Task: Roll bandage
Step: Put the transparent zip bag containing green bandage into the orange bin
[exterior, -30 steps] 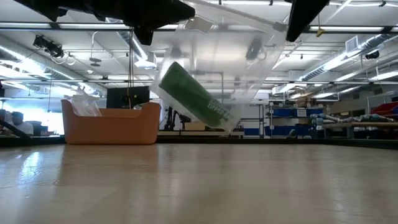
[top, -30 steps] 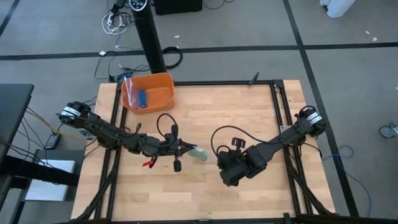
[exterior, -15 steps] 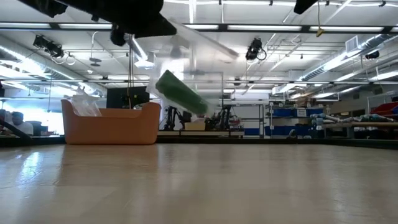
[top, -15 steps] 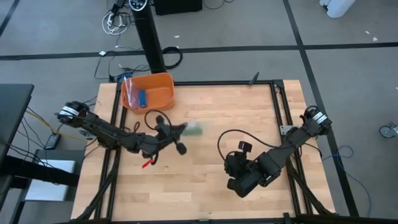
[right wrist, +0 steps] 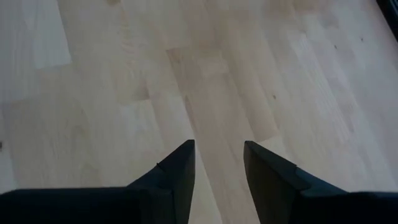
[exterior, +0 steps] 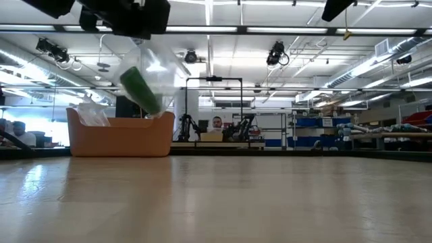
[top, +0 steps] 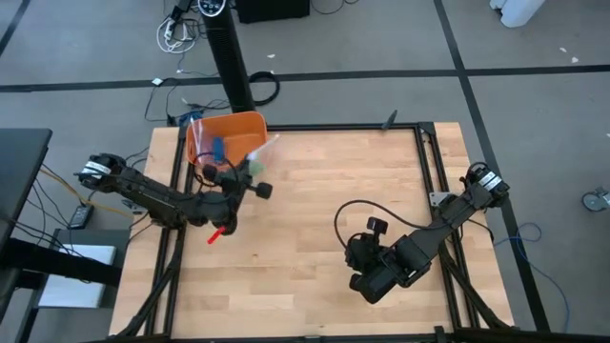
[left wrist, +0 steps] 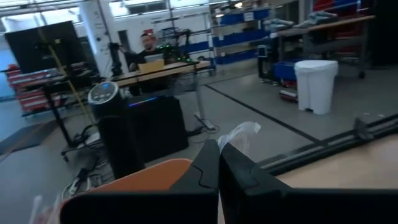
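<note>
Left claw (left wrist: 218,163) is pinched tight on a clear plastic bag (exterior: 158,67), and we see the green bandage (exterior: 140,90) rolled up inside that bag, tilted, hanging in the air clear of the table (top: 324,181). From above, bag and bandage (top: 255,164) sit right at the rim of the orange bin (top: 238,129) at the table's far left corner, near its inner side. We also spot a small blue item (top: 216,150) and more clear plastic inside the bin. Right claw (right wrist: 219,163) hovers over bare wood near the table's near right area, fingers (right wrist: 180,168) parted with a narrow gap, holding nothing. We see a person (left wrist: 147,45) at a desk in the room behind.
</note>
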You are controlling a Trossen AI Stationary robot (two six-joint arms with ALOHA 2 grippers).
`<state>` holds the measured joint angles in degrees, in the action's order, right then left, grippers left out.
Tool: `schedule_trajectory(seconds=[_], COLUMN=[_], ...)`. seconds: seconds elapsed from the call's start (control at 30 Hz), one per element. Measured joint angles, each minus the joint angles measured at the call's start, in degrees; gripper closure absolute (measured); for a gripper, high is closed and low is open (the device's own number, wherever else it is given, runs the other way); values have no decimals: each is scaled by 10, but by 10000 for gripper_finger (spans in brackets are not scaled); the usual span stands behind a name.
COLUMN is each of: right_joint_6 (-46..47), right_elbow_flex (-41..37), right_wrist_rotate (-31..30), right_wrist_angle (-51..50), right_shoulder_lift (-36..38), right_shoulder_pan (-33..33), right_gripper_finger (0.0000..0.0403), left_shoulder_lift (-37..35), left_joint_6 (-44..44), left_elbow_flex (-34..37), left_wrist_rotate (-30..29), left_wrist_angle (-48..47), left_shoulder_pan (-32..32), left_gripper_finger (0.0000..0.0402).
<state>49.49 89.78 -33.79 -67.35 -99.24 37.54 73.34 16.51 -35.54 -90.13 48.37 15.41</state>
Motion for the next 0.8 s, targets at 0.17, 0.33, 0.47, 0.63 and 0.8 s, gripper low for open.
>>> schedule_trajectory(seconds=[0.17, 0.33, 0.47, 0.63, 0.8], right_joint_6=[5, 4, 4, 4, 4], right_elbow_flex=[0, 0, 0, 0, 0], right_wrist_rotate=[-1, -1, -1, -1, -1], right_wrist_angle=[0, 0, 1, 5, 7], right_shoulder_lift=[0, 0, 0, 0, 0], right_shoulder_pan=[7, 8, 7, 7, 7], right_gripper_finger=[271, 271, 274, 277, 278], left_shoulder_lift=[-58, -129, -168, -183, -183], left_joint_6=[-7, 5, 10, -20, -84], left_elbow_flex=[42, 85, 117, 152, 187], left_wrist_rotate=[0, 0, 2, 34, 76], left_wrist_angle=[5, 12, 16, 24, 29], left_shoulder_pan=[-28, -64, -109, -166, -227], left_gripper_finger=[402, 402, 402, 401, 401])
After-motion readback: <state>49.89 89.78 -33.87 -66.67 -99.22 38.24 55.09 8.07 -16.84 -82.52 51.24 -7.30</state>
